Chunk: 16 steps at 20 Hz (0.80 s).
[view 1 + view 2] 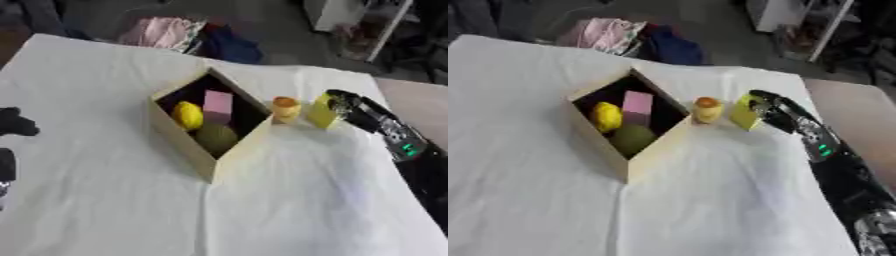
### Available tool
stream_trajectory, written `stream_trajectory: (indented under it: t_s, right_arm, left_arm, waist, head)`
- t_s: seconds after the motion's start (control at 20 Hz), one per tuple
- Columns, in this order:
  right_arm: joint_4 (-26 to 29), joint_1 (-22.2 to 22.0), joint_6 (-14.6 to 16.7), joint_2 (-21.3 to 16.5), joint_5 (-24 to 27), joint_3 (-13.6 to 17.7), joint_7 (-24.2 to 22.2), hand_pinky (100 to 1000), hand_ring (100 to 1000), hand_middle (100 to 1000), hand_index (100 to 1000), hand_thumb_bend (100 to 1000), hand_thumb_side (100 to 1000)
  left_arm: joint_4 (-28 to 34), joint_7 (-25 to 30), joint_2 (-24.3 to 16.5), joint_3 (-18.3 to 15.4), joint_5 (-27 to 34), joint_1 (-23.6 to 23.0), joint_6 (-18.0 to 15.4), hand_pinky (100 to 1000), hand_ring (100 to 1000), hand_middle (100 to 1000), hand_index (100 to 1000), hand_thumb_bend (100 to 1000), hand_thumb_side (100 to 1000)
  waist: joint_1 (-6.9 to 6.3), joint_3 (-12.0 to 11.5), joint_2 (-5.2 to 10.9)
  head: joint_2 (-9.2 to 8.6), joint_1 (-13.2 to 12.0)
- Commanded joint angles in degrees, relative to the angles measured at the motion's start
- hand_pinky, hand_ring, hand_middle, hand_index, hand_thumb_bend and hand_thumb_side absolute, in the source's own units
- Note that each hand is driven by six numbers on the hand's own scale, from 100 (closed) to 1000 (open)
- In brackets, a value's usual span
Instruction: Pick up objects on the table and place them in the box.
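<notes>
In box (179, 140): lemon (187, 115), pink block (217, 106), green fruit (215, 137) | left: orange-topped cup (285, 108), box's 3 o'clock | right hand (343, 106) grasping yellow block (320, 114) | left hand (16, 123) idle, 9 o'clock, grip unreadable.

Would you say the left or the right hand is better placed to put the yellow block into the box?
The right. The right hand is already at the yellow block, just right of the box. The left hand shows only at the far left edge.
</notes>
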<state>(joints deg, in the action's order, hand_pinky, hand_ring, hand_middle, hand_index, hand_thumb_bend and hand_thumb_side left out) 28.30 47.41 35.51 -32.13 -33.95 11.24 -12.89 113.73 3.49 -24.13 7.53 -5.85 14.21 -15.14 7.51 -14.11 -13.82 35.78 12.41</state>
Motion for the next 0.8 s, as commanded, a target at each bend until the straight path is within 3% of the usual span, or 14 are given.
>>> stream_trajectory:
  t_s: [0.05, 0.2, 0.4, 0.45, 0.5, 0.8]
  right_arm:
    - [0.52, -0.12, 0.57, -1.18, -3.3, -0.21, 0.51, 810, 827, 843, 962, 100, 776]
    - [0.96, -0.18, 0.6, -1.21, -5.96, -0.13, 1.97, 806, 816, 837, 961, 100, 669]
    - [1.55, -0.22, 0.59, -1.13, -9.38, 0.1, 4.27, 783, 783, 810, 957, 100, 392]
    - [1.62, -0.23, 0.6, -1.11, -10.05, 0.15, 4.77, 770, 770, 799, 954, 100, 260]
    - [1.65, -0.24, 0.6, -1.09, -10.58, 0.2, 5.18, 753, 752, 785, 949, 100, 205]
    - [2.28, -0.31, 0.52, -1.07, -11.75, 0.68, 8.35, 599, 570, 622, 902, 100, 198]
  left_arm:
    - [0.87, 0.22, -0.3, -0.33, 0.23, 0.43, -0.18, 785, 682, 648, 826, 100, 550]
    - [0.87, 0.32, -0.31, -0.29, 0.21, 0.46, -0.2, 785, 682, 648, 826, 100, 550]
    - [0.87, 0.4, -0.33, -0.3, 0.24, 0.47, -0.27, 785, 683, 649, 827, 100, 551]
    - [0.87, 0.42, -0.33, -0.31, 0.24, 0.47, -0.28, 784, 683, 649, 826, 100, 551]
    - [0.87, 0.42, -0.34, -0.32, 0.25, 0.47, -0.29, 784, 683, 649, 826, 100, 551]
    - [0.87, 0.53, -0.29, -0.28, 0.3, 0.42, -0.3, 784, 686, 650, 827, 100, 551]
  waist:
    - [0.17, 0.13, -0.35]
    - [0.16, 0.19, -0.39]
    - [0.12, 0.21, -0.39]
    - [0.11, 0.23, -0.38]
    - [0.1, 0.24, -0.37]
    - [0.06, 0.33, -0.35]
  head:
    - [0.29, -0.12]
    - [0.3, -0.15]
    - [0.28, -0.21]
    - [0.28, -0.19]
    - [0.27, -0.16]
    - [0.17, -0.21]
